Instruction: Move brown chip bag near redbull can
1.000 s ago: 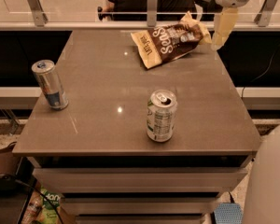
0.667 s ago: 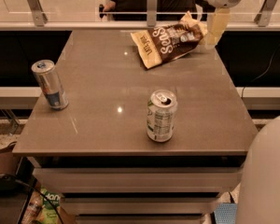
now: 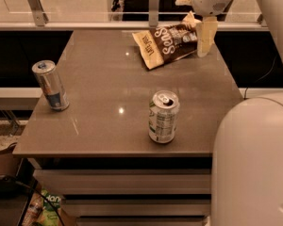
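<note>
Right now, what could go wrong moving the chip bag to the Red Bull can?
The gripper is at the right end of the brown chip bag, near the far edge of the table: it could slip off. The redbull can stands slim near the left edge; the bag could topple it.

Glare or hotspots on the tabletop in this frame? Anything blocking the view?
Camera view: warm, dim light. Two small specular spots on the table, one by the left end of the brown chip bag, one left of the pale can. The gripper is at the bag's right end, far right corner. The robot body blocks the lower right.
</note>
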You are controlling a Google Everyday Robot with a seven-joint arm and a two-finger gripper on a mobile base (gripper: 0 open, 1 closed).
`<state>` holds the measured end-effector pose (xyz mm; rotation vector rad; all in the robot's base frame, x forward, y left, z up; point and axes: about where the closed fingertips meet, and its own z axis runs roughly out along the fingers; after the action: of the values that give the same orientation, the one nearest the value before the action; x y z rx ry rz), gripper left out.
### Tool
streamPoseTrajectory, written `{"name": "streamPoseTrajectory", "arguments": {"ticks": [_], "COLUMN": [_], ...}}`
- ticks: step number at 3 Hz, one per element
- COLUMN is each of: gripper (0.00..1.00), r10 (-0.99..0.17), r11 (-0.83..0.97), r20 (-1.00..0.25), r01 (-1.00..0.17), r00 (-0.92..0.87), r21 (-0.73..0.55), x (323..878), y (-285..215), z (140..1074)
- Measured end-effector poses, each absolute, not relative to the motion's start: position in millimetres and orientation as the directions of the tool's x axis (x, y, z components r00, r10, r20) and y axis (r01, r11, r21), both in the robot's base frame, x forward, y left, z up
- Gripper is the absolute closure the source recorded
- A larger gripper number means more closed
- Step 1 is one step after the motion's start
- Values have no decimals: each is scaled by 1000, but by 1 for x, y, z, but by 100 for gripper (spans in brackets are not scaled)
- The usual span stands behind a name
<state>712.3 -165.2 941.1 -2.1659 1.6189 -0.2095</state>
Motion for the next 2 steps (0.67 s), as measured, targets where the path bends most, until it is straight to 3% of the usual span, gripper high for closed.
{"name": "streamPoseTrajectory", "arguments": {"ticks": [2], "gripper": [0], "r10": [-944], "r11": [-281], "r20": [-64], "r01": [-892], "r00": [323], "r21": [-354], "x": [721], "y": [-155], "z": [937]}}
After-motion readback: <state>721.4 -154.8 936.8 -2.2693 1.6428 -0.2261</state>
